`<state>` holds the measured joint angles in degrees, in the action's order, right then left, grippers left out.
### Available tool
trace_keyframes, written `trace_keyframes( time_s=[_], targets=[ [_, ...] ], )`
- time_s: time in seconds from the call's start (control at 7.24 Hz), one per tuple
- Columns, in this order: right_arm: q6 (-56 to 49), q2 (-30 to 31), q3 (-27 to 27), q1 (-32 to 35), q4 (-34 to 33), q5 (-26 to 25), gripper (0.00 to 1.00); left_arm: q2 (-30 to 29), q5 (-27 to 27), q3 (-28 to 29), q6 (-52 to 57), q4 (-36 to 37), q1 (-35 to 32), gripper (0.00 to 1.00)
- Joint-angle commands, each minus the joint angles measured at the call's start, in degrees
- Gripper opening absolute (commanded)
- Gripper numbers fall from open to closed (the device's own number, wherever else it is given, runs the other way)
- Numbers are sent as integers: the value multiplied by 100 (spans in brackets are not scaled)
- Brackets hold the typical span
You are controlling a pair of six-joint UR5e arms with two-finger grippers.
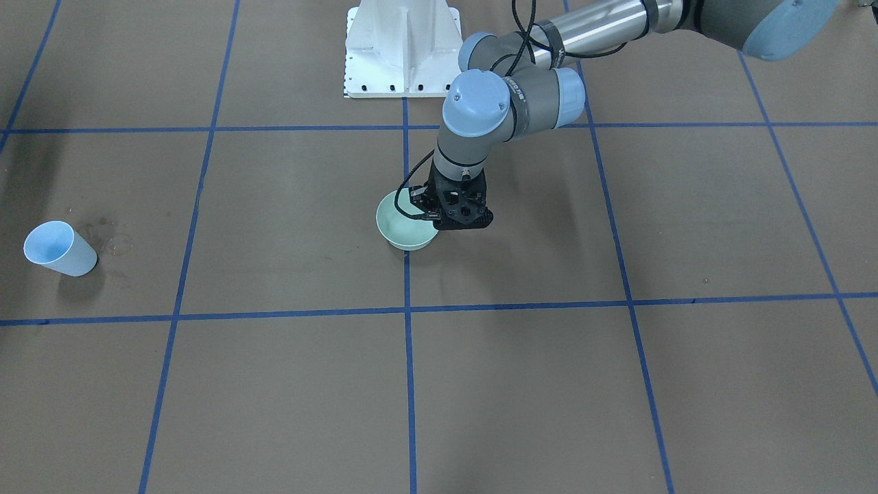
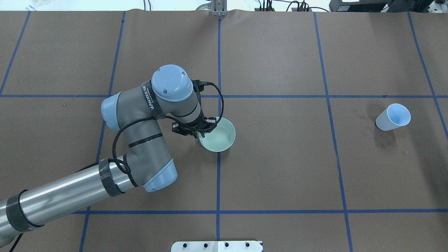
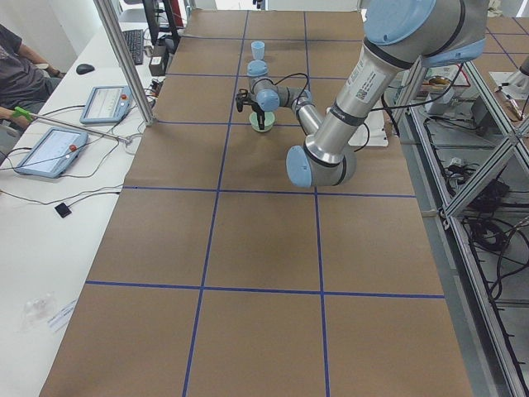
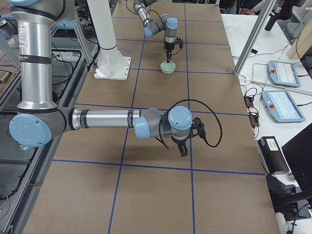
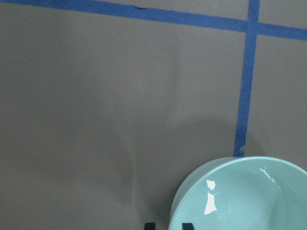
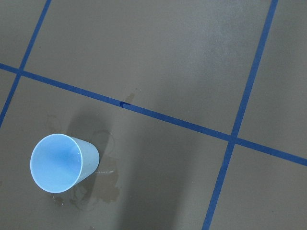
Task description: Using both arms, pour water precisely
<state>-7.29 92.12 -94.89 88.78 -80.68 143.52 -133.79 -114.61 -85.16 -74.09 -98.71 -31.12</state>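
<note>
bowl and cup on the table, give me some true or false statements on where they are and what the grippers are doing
1. The bowl sits on a blue tape line. True.
2. The cup lies on its side. False: it stands upright, open end up.
3. The left gripper is at the bowl's rim. True.
4. The right gripper holds the cup. False: the cup stands alone, and the right gripper hangs clear of it.
5. There are wet marks beside the cup. True.
</note>
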Motion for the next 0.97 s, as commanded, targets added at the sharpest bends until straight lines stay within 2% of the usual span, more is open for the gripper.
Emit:
trace_keyframes(
  time_s=[0.0, 0.28, 0.41, 0.55, 0.69, 0.83],
  targets=[
    [0, -19, 14, 7, 0, 0, 99, 2, 0, -149, 0, 9, -51, 0],
    [0, -36, -4, 34, -9, 0, 99, 342, -226, -753, 52, 70, -471, 0],
    [9, -54, 14, 34, -9, 0, 99, 1050, -594, -1322, 131, 1, -804, 0],
    [0, -54, 14, 34, -9, 0, 99, 1944, -867, -2006, 793, -8, -1156, 0],
    [0, -63, -12, -1, -35, -69, 99, 2667, -948, -2327, 1513, -43, -1490, 0],
    [-9, -54, -4, -106, -44, -105, 99, 3213, -1097, -2338, 2103, -226, -1798, 0]
  ],
)
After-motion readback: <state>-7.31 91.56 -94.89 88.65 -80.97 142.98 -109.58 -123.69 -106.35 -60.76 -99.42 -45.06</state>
